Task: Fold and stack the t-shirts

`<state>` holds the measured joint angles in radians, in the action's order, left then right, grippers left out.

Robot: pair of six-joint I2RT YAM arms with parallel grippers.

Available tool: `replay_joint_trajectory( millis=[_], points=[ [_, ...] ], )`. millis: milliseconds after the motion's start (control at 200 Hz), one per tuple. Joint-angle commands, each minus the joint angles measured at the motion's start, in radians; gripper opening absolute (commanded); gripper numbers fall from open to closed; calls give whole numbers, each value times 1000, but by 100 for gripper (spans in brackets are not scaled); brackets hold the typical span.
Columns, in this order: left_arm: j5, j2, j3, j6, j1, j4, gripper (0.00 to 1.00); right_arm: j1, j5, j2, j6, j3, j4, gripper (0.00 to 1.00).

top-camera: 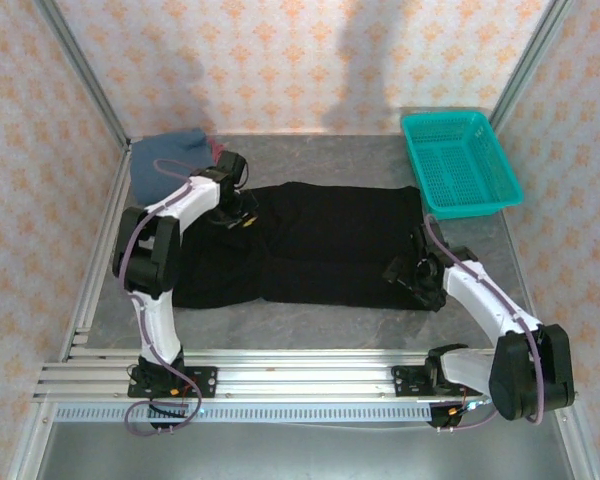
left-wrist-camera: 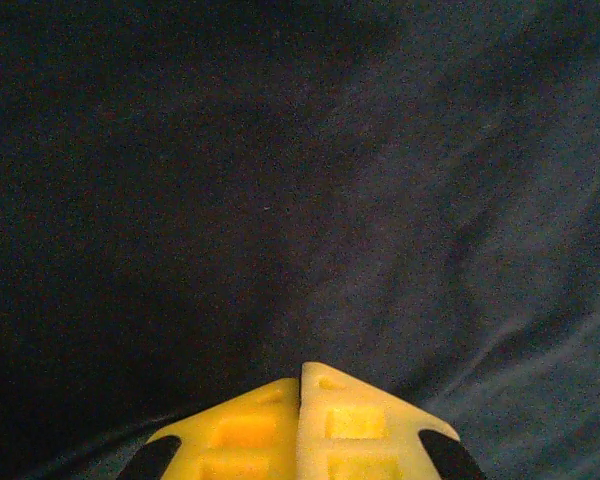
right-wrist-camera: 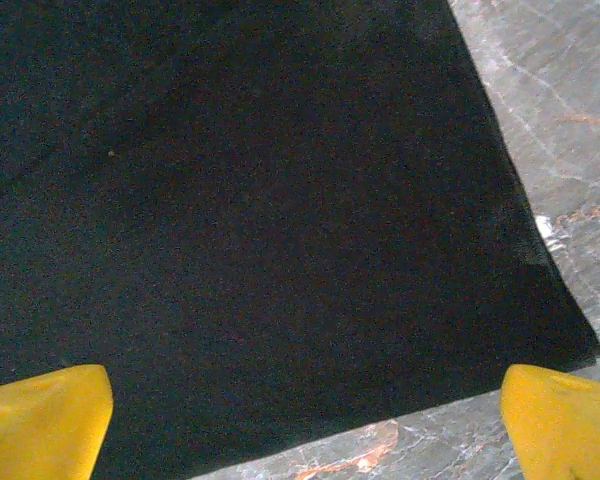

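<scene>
Grey, marble-veined table (top-camera: 310, 318) is walled on three sides by orange-patterned paper, with ribbed aluminium rails (top-camera: 300, 372) bolted along the near edge.

Nearest, the right gripper (right-wrist-camera: 305, 385) is held released, its yellow fingers (right-wrist-camera: 45, 420) spread wide. It is poised over the near right corner of the black shirt (top-camera: 330, 250). That corner is seen as a clean, straight-edged angle lying flat on the stone. The placement is judged to suit a grasp of the corner for a fold.

The black shirt is spread lengthwise across the middle of the table. It is matte and soft, mostly smooth, with a shallow crease running through its middle. A portion at the near left is set off by an uneven edge.

Further back, the left gripper (left-wrist-camera: 300, 378) is clenched above the shirt's far left part. No cloth is seen between its fingers. Gentle ripples are noted in the fabric below. The posture is judged suited to pressing or smoothing.

A slate-blue shirt (top-camera: 165, 160) is folded in the far left corner, with a sliver of red cloth (top-camera: 218, 150) beside it. A teal mesh basket (top-camera: 472, 207), rigid and rectangular, stands at the far right, just beyond the black shirt.
</scene>
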<state>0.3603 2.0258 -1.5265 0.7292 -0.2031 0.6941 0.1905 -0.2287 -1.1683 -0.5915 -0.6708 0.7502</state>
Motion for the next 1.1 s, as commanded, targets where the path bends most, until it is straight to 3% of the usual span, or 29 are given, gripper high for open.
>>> replay_joint_trajectory(
  millis=[0,55,155,255,410,530,716,756,961,1096],
  points=[
    [-3,41,-84,-105,-7,112,0,-3,51,-10,-27,17,-34,99],
    [-12,59,-97,-114,-8,127,1,-3,51,-10,-27,17,-33,99],
    [-36,56,-106,-102,-5,130,32,-3,51,-10,-23,13,-28,100],
    [-68,-24,-94,-58,-5,82,54,-4,46,-7,-20,7,-22,100],
    [-153,-227,-55,-2,-3,64,64,-3,27,26,-7,1,-15,100],
    [-178,-377,42,13,-1,64,73,-1,-55,35,23,-4,-40,100],
    [-177,-539,298,31,24,73,68,24,-144,-5,16,-20,-126,96],
    [-165,-570,365,47,35,55,64,34,-156,-10,17,-29,-147,94],
    [-185,-645,609,89,71,-7,21,88,-163,-164,35,-99,-184,81],
    [-183,-636,675,101,93,-55,19,145,-180,-213,50,-147,-235,79]
  ],
)
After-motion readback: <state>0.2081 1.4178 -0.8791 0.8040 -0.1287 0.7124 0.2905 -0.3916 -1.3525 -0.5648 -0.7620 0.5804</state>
